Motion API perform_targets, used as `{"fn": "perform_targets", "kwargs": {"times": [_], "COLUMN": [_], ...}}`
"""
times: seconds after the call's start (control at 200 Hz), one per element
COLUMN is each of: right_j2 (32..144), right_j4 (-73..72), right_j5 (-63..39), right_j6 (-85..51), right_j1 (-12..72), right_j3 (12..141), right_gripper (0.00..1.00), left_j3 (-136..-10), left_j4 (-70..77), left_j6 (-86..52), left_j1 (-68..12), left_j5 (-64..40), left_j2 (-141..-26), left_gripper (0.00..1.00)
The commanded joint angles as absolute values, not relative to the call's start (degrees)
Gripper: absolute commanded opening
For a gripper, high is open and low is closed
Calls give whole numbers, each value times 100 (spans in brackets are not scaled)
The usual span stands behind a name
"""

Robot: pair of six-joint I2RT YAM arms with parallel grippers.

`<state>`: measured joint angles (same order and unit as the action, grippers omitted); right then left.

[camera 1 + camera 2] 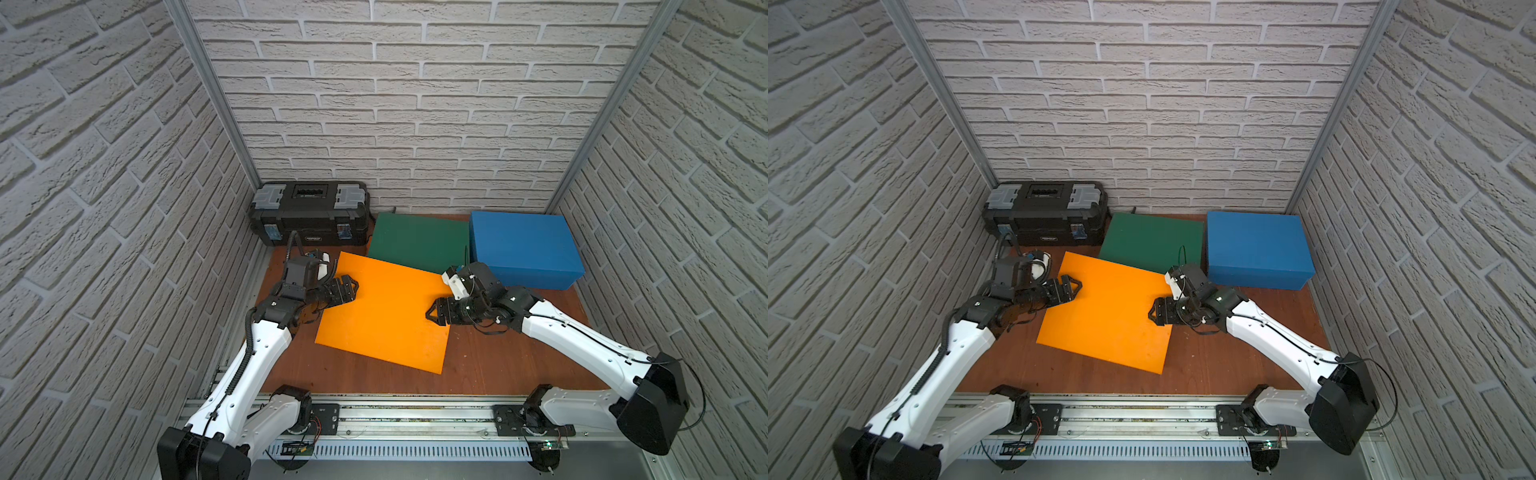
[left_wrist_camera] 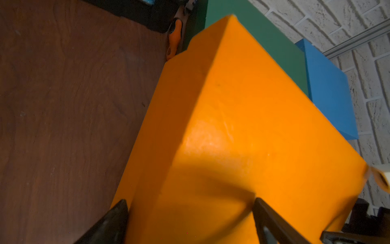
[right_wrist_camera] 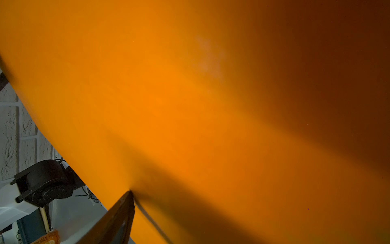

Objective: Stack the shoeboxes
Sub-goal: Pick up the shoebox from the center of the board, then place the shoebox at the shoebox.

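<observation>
orange matte cardboard shoebox (image 1: pixel 382 320), likely light but crushable, held askew over a brown wooden table (image 1: pixel 519 365) before a dark green cardboard shoebox (image 1: pixel 415 241) and a blue cardboard shoebox (image 1: pixel 519 245), best squeezed at its opposite ends, where left claw (image 1: pixel 353 289) and right claw (image 1: pixel 432 316) stood spread wide.

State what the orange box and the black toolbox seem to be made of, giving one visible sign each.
Orange box: probably cardboard, matte finish; flat panels, crisp edges, faint scuffs.
Black toolbox: likely moulded plastic, slight sheen; shaped lid, grey latches.
</observation>
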<state>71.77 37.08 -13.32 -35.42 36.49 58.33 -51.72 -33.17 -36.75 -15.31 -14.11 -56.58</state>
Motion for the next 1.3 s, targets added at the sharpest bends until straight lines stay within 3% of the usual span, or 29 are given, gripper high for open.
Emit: {"fn": "perform_targets", "kwargs": {"times": [0.0, 0.195, 0.475, 0.835, 1.115, 1.295], "right_j2": [6954, 6802, 7332, 8885, 9981, 10181], "right_j4": [2614, 2566, 2892, 2984, 2845, 2837], "right_j5": [-1741, -1380, -2196, -3329, -3775, -3693], "right_j6": [-3589, -3887, -3912, -3878, -4002, -3964], "right_j1": [3929, 3789, 2686, 1316, 763, 544], "right_j3": [6354, 6670, 7725, 9175, 9681, 9826], "right_gripper": [78, 78, 78, 78, 79, 84], "left_j3": [-5577, -6109, -7238, -8775, -10035, -10335], "left_j4": [-3087, -2947, -2566, -1891, -2002, -2125], "left_j6": [-3803, -3762, -3647, -3842, -3990, -3928], "left_j1": [-1955, -1977, -1977, -1854, -1675, -1661], "left_j5": [-2809, -2844, -3081, -3471, -3516, -3429], "left_j2": [-5719, -6081, -7266, -9375, -10738, -11001], "left_gripper": [91, 90, 91, 91, 90, 92]}}
